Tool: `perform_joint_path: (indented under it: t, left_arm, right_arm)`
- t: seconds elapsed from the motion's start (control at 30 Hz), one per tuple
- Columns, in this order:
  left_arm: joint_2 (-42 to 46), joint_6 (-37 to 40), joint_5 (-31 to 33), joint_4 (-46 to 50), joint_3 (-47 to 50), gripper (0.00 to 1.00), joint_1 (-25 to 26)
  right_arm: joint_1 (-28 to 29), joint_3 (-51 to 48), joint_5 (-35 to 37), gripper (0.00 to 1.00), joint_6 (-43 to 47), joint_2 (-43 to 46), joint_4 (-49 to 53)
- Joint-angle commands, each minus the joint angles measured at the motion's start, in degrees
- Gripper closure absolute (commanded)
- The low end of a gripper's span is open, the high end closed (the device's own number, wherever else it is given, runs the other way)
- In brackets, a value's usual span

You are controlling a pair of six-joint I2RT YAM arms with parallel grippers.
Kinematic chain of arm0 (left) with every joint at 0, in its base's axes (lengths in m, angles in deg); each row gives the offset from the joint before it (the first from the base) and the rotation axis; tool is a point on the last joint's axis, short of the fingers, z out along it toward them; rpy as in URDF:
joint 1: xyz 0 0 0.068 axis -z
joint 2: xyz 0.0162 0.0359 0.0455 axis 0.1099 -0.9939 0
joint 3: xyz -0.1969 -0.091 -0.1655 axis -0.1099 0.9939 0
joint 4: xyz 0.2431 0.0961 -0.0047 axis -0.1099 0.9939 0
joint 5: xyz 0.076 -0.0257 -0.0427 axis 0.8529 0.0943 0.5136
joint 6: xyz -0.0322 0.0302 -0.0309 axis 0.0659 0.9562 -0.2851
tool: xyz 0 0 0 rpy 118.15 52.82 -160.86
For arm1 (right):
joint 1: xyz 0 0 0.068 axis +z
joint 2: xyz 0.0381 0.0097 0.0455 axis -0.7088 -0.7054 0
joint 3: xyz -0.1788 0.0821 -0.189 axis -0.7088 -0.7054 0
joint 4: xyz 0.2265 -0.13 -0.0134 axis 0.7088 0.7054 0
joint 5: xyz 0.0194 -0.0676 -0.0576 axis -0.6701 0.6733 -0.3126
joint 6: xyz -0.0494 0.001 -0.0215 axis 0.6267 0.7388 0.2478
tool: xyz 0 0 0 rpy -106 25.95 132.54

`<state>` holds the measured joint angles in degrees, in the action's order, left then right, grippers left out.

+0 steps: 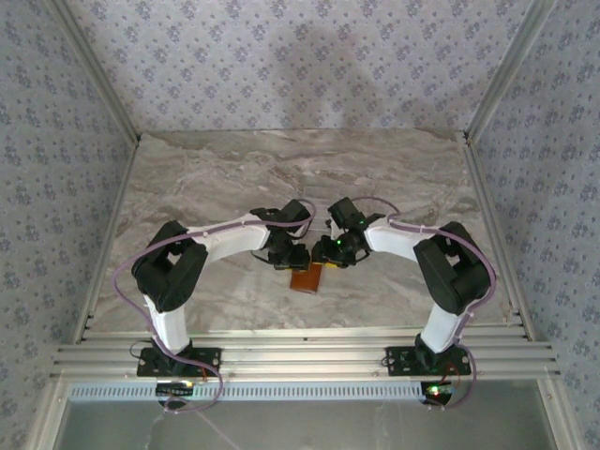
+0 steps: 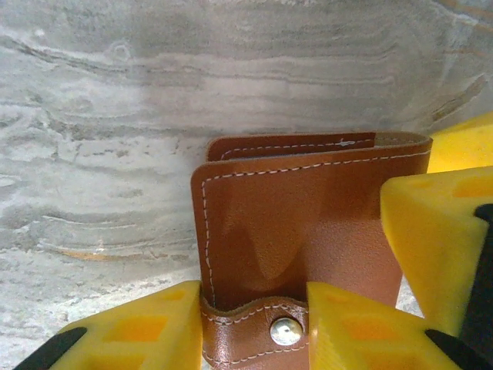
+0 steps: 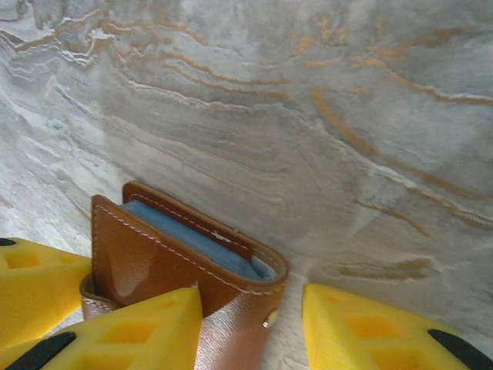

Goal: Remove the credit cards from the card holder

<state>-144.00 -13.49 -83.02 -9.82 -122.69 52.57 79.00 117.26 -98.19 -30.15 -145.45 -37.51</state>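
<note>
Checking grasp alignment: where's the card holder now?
Top external view: the card holder lies on the table, near its centre, directly between the left gripper and right gripper.

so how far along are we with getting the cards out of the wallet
Nothing looks done yet: the card holder is folded shut, and its snap strap looks fastened over the edge. In hand: the left gripper straddles that strap, and the right gripper brackets the holder's corner with a gap on one side. Left to do: unsnap it, open it and pull out the cards.
</note>
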Motion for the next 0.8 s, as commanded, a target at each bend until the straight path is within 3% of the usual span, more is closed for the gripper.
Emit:
perform_joint_path:
  t: [0.0, 0.23, 0.4, 0.77]
  left_arm:
    - [-0.41, 0.65, -1.64, -0.62, -1.69, 0.64, 0.5]
    - [-0.28, 0.74, -0.33, 0.54, -2.03, 0.64, 0.72]
    - [-0.12, 1.8, 4.9, 4.04, -3.24, 0.64, 0.89]
    - [0.16, 2.79, 15.48, 13.67, -6.75, 0.65, 1.88]
  right_arm:
    - [0.72, -1.06, -3.25, 0.61, -2.85, -1.7, -3.74]
    - [0.76, -1.32, -1.44, 0.75, -2.57, -1.89, -3.03]
    - [0.72, -1.0, 0.18, 0.87, -1.57, -1.85, -1.41]
    - [0.56, -0.03, 1.16, 1.0, 0.25, -2.23, 1.67]
